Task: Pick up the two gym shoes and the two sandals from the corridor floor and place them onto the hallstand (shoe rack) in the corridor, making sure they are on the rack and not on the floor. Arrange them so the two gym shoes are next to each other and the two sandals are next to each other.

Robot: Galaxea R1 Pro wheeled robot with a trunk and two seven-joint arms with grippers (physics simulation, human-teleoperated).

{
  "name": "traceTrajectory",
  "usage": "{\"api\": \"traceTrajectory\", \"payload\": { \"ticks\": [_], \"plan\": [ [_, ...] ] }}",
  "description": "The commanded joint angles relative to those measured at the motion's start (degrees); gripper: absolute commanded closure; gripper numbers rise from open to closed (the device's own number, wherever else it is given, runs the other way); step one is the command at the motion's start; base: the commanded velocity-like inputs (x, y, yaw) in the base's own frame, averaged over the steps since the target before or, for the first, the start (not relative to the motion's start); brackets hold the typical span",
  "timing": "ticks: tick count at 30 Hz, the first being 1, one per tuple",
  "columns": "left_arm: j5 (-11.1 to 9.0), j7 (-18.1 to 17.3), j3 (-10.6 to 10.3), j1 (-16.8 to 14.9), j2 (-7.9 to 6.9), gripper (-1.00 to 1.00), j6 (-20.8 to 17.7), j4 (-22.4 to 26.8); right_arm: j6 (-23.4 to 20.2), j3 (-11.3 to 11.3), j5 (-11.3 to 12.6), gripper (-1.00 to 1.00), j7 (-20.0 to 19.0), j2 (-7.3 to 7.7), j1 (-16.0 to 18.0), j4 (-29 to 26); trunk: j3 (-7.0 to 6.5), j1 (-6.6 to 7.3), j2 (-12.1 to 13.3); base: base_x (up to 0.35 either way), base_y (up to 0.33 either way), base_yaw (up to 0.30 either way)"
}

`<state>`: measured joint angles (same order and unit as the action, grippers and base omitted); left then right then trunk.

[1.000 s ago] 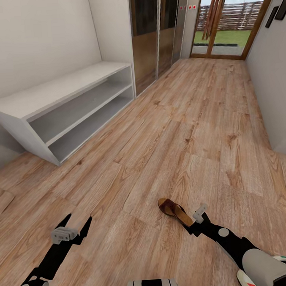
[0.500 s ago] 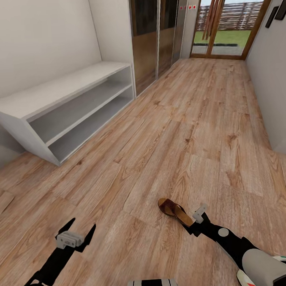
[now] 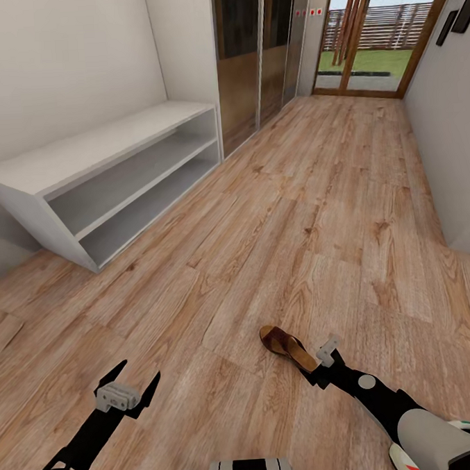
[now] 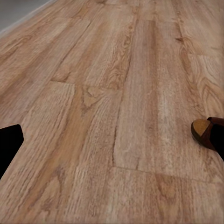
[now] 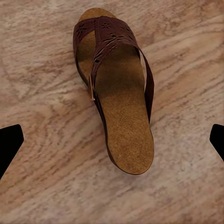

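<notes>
One dark brown sandal (image 3: 286,346) lies flat on the corridor floor (image 3: 310,209) just ahead of my right gripper (image 3: 318,363). In the right wrist view the sandal (image 5: 114,98) lies between and beyond the wide-open fingertips (image 5: 10,142), untouched. My left gripper (image 3: 132,382) hovers open over bare floor to the sandal's left; its wrist view catches the sandal's toe (image 4: 202,131) at the edge. A white shoe with red and green patches (image 3: 400,457), seemingly a gym shoe, peeks out under my right arm. The light-grey hallstand (image 3: 104,142) stands against the left wall, with nothing on it.
Dark sliding closet doors (image 3: 252,60) follow the hallstand along the left wall. A glass door (image 3: 369,39) closes the far end of the corridor. The right wall (image 3: 452,145) runs alongside. Open plank floor lies between me and the rack.
My left gripper has drifted a little to the right and nearer to me, still open. The right gripper and the sandal have not moved.
</notes>
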<state>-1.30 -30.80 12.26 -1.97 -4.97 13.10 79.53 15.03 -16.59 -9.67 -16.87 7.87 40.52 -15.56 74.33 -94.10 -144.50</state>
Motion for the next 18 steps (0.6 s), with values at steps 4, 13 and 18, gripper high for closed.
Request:
{"api": "traceTrajectory", "payload": {
  "ticks": [4,13,18],
  "plan": [
    [0.09,-0.02,-0.03,0.03,0.02,-1.0,0.06,0.0,0.0,0.02,0.0,-1.0,0.0,0.01,0.0,0.0,0.0,0.0,0.0,0.0,0.0,0.0],
    [0.26,0.01,-0.12,0.04,0.06,-1.0,0.15,0.01,-0.03,0.05,0.02,-1.0,0.0,0.03,0.06,0.0,0.0,0.0,0.0,0.0,0.0,0.0],
    [0.3,0.03,-0.17,0.04,0.09,-1.0,0.2,0.01,-0.04,0.06,0.04,-1.0,0.0,0.04,0.08,0.0,0.0,0.0,0.0,0.0,0.0,0.0]
  ]
}}
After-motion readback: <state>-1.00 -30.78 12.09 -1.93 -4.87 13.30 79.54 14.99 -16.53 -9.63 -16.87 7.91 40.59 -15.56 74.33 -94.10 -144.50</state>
